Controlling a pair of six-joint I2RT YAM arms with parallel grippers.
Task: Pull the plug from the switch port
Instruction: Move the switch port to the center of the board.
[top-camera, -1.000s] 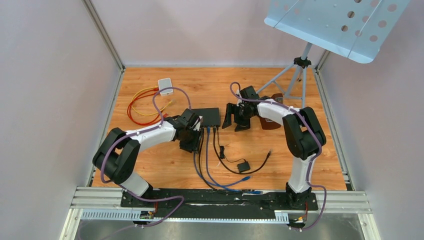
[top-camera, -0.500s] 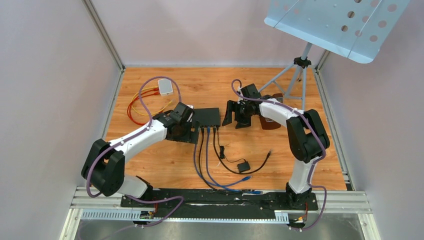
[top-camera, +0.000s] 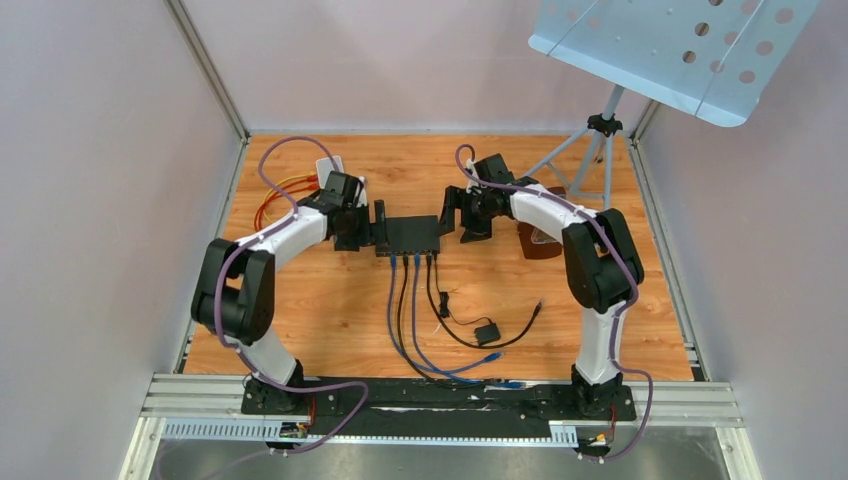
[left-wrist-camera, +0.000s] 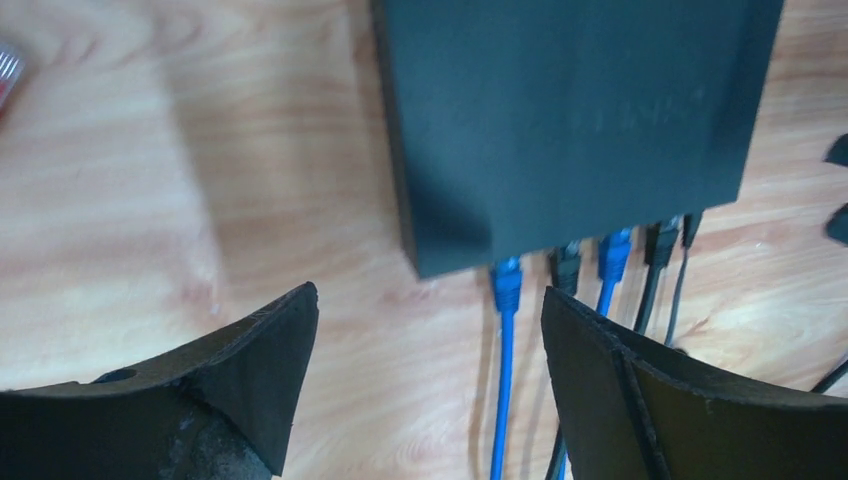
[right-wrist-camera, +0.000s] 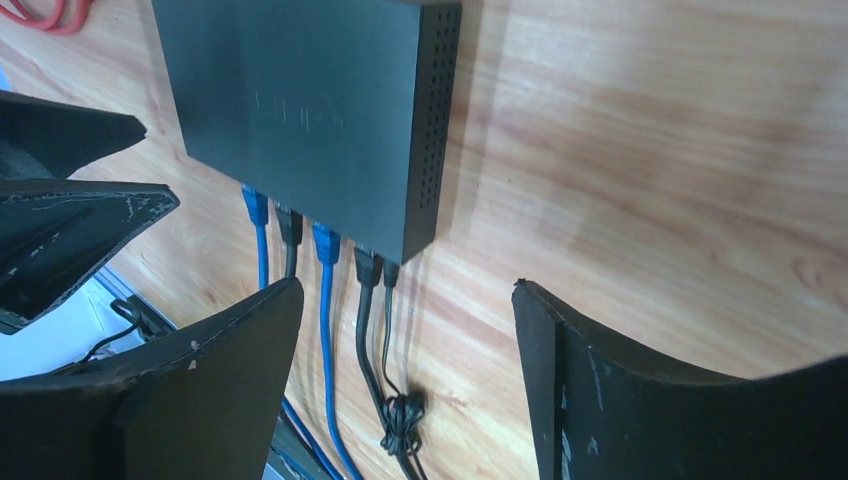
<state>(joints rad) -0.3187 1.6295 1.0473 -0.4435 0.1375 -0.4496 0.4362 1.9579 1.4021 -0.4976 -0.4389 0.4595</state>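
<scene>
**Both end effectors open at the switch, every plug seated**

You have the switch (top-camera: 409, 234) lying flat on the wooden surface (top-camera: 330, 320), with one arm at each of its short ends. The left end effector (top-camera: 377, 224) sits just off the switch's left end, fingers apart and nothing between them. In its wrist view the fingers (left-wrist-camera: 260, 350) frame the switch's near left corner without touching it.

The right end effector (top-camera: 455, 214) hangs just off the switch's right end, also spread wide and holding nothing. Its own camera shows cables lying on the wood between the fingers.

Five plugs (left-wrist-camera: 507, 283) sit in the ports along the switch's near face. From the left they run blue, black, blue, black, then a thinner black one. Their cables (top-camera: 400, 320) trail away from that face toward the arm bases.

A small black adapter (top-camera: 487, 333) lies on the near right side of the switch. A white box (top-camera: 328, 160) and looped orange leads (top-camera: 268, 205) lie beyond its left end.
</scene>
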